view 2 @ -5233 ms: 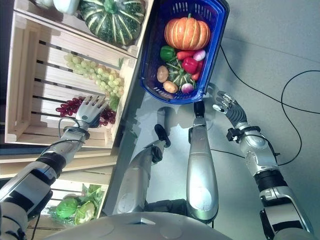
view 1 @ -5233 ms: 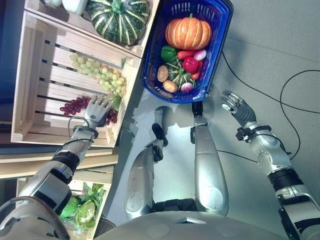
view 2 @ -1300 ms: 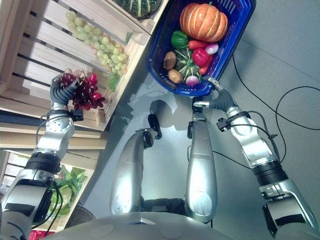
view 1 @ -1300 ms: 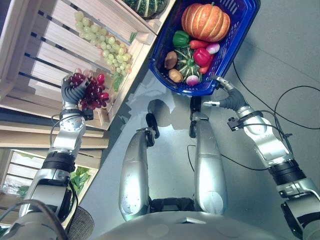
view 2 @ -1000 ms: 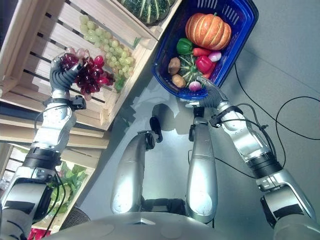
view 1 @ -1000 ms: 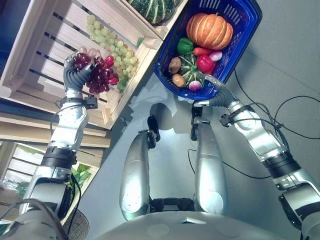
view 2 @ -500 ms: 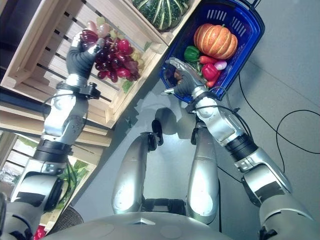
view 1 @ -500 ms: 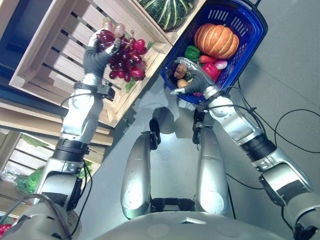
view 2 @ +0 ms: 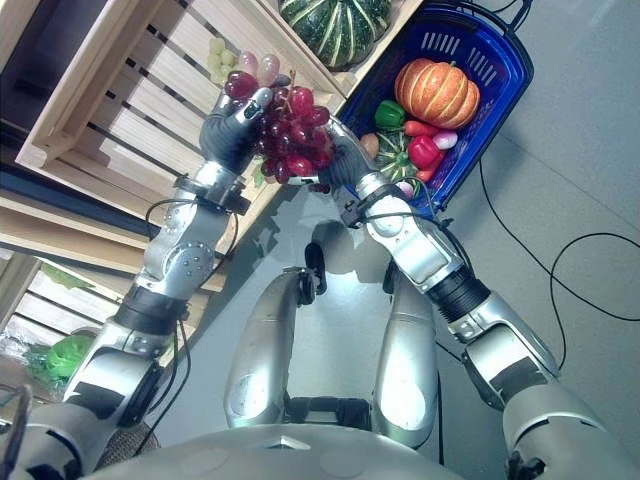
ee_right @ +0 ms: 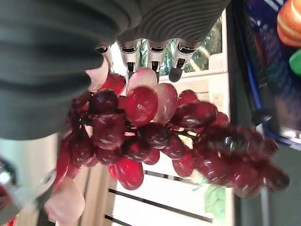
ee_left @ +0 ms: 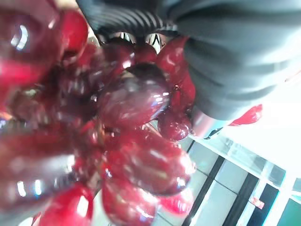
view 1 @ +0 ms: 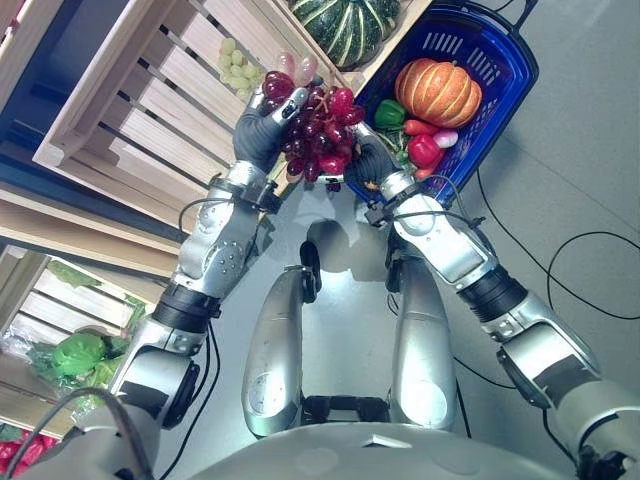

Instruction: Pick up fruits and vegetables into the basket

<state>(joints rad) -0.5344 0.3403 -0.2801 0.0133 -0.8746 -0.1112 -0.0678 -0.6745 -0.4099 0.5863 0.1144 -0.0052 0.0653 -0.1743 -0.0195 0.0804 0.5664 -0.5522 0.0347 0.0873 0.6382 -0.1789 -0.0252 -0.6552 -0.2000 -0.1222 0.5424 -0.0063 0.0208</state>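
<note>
My left hand [view 1: 258, 135] is shut on a bunch of red grapes [view 1: 318, 130], held in the air between the wooden crate [view 1: 130, 110] and the blue basket [view 1: 455, 42]. The grapes [ee_left: 131, 141] sit right against this hand in the left wrist view. My right hand [view 1: 372, 163] comes up from the right and rests against the bunch's other side. Its fingers [ee_right: 150, 52] lie straight along the grapes [ee_right: 155, 127]. The basket stands on the floor just beyond both hands.
The basket holds an orange pumpkin [view 1: 437, 92], a green pepper [view 1: 390, 113], a red pepper [view 1: 424, 150] and other vegetables. Green grapes [view 1: 233, 68] lie in the crate; a striped green squash [view 1: 345, 25] sits above it. Leafy greens [view 1: 75, 352] fill a lower shelf.
My left hand has lifted the red grapes out of the crate and carried them right toward the basket. My right hand has left the basket's rim and met the bunch.
</note>
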